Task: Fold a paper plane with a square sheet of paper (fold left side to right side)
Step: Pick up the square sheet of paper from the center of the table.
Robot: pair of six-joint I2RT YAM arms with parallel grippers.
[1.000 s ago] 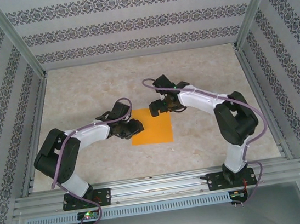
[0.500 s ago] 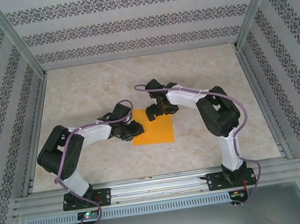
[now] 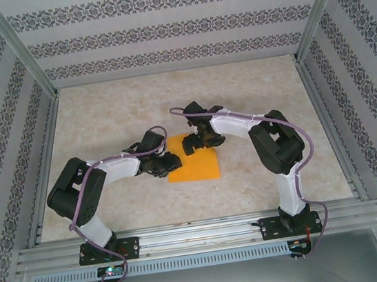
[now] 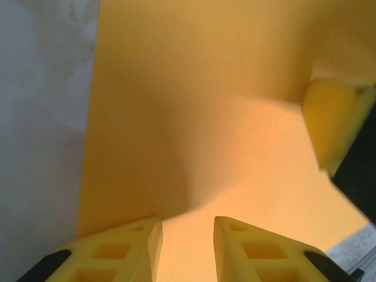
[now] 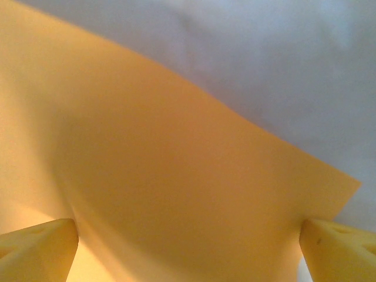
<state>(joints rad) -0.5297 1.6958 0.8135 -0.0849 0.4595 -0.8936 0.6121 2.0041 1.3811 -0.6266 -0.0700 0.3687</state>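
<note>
thin bright orange square sheet of paper (image 3: 197, 167), not yet folded, is found midway between the table's (image 3: 102, 117) side edges.
its left edge is met by the left gripper (image 3: 169, 162), jaws narrowly parted, a pinch not confirmable; the right gripper (image 3: 193, 144) is spread wide at the far edge. if lifted while unpinned, the sheet could be skewed and the crease misaligned.

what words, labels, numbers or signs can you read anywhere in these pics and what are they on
There is no readable text in any view.
The square sheet of paper is plain orange with no marks.
The walls carry repeating ornamental bands, not letters.
The green light by the left arm's base is a lamp, not a sign.
</note>
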